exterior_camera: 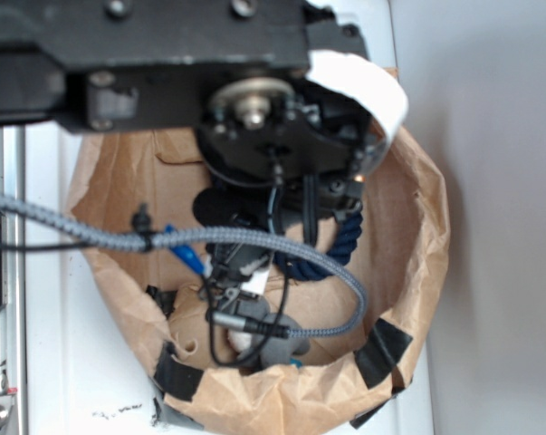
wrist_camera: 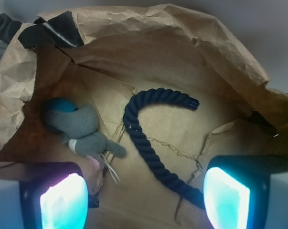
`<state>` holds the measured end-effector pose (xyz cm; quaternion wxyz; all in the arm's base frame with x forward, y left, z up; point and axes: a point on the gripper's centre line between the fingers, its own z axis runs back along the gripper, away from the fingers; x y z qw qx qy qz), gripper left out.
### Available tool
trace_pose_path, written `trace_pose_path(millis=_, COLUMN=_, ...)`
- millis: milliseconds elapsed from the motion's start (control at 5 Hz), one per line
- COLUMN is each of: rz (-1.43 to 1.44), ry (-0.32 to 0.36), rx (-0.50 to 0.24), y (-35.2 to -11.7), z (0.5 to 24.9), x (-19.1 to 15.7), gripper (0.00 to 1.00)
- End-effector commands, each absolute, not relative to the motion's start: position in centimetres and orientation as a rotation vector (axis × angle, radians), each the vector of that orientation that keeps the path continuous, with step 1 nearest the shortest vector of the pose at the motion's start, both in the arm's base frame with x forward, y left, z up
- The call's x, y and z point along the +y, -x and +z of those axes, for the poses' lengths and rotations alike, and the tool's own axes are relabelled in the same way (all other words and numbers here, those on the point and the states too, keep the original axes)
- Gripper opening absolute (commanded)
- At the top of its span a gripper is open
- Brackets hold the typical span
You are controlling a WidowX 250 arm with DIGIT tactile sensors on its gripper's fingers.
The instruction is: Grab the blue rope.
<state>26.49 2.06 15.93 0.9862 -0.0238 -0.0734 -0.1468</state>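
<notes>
- The paper bag (wrist_camera: 148, 38), crumpled and taped at the rim, enclosed everything; its loose walls could have been snagged by the arm, and the contents dragged with them.
- The blue rope (wrist_camera: 143, 131) lay curved on the bag floor, running from between the fingers toward the right fingertip (wrist_camera: 227, 200); a closure there might have clipped only its edge.
- The gripper (wrist_camera: 144, 202) was held wide open above the floor, with nothing between its jaws.
- The grey plush bunny (wrist_camera: 84, 131) lay just left of the rope and could have been caught instead.
- From the exterior view the depth was poorly shown, so the floor was possibly struck early.
</notes>
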Motion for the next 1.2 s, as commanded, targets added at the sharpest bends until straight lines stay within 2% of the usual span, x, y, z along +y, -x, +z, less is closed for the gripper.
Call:
trace_pose_path(millis=0, rz=-0.313, ry=0.037, rx=-0.177, y=-26.6, z=16.8, x=1.4, gripper=1.0)
trace_pose_path(millis=200, rz=-0.366, ry=0.002, rx=-0.189, y=-26.0, z=13.6, x=2.1, gripper=1.0)
trace_pose_path(millis=400, rz=-0.456, ry=-0.002, rx=-0.182, y=-25.6, z=11.4, x=3.1, gripper=1.0)
trace_pose_path(millis=600, rz=-0.493, ry=-0.032, rx=-0.186, y=-26.0, z=9.1, x=3.6, gripper=1.0)
trace_pose_path(millis=800, rz=-0.534, ry=-0.027, rx=-0.124, y=-27.3, z=7.0, x=3.2, gripper=1.0)
trace_pose_path(millis=1000, rz=-0.569, ry=0.018, rx=-0.07, y=-28.6, z=5.8, x=3.3, gripper=1.0)
